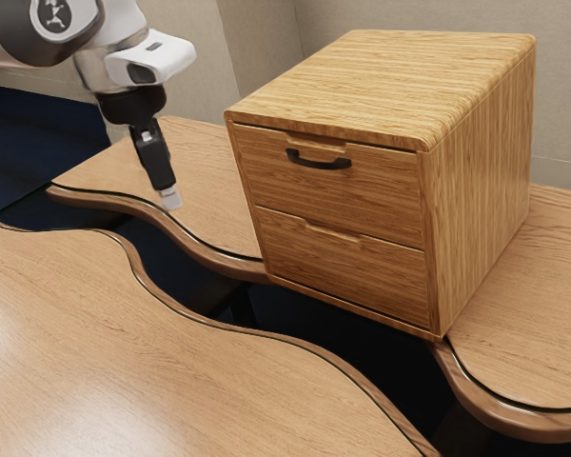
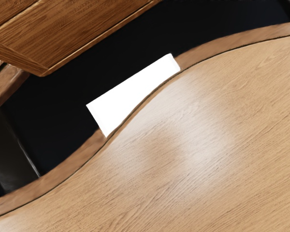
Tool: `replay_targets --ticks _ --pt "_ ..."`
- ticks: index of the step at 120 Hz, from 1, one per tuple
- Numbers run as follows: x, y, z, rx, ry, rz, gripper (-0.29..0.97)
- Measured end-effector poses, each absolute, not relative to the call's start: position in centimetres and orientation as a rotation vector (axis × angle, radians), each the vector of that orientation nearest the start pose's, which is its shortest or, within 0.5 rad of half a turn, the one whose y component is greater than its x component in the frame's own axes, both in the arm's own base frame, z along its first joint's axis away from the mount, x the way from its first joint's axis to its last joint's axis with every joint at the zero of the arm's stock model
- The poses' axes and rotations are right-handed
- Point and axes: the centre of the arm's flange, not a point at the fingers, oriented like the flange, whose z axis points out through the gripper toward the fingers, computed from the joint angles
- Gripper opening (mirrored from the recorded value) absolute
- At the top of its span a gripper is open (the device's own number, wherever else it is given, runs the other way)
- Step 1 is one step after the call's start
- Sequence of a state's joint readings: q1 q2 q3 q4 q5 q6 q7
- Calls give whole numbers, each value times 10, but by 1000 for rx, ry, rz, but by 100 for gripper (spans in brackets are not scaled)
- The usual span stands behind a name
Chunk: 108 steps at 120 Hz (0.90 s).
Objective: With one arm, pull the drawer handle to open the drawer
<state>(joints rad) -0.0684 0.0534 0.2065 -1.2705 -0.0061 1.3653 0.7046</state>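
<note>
A wooden cabinet (image 1: 438,105) with two drawers stands on the far table. Its upper drawer (image 1: 362,195) carries a black curved handle (image 1: 318,162), and the front sits flush with the cabinet. The lower drawer (image 1: 352,271) has a wooden notch grip and also sits flush. My gripper (image 1: 169,198) hangs pointing down over the far table at the exterior view's left, well short of the handle and a little lower than it. It holds nothing. In the wrist view the cabinet's lower corner (image 2: 63,29) lies ahead of my hand.
Two wavy-edged wooden tables (image 1: 124,352) are split by a dark gap (image 1: 200,276) running under my hand. A white rectangle (image 2: 133,94) shows inside that gap, beside the near table's edge (image 2: 208,159). The cabinet stands at the far table's edge.
</note>
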Motion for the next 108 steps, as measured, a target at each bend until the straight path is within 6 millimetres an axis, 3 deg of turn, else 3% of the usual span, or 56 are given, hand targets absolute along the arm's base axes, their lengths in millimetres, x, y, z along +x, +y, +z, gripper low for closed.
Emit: replay_targets --ticks 33,55,81,108 --pt "550 83 704 -2984 990 -79 68" --pt "574 40 726 -2788 1227 -223 68" --pt "611 6 715 -2586 1467 -305 64" --pt "625 -13 714 -2417 1628 -357 43"
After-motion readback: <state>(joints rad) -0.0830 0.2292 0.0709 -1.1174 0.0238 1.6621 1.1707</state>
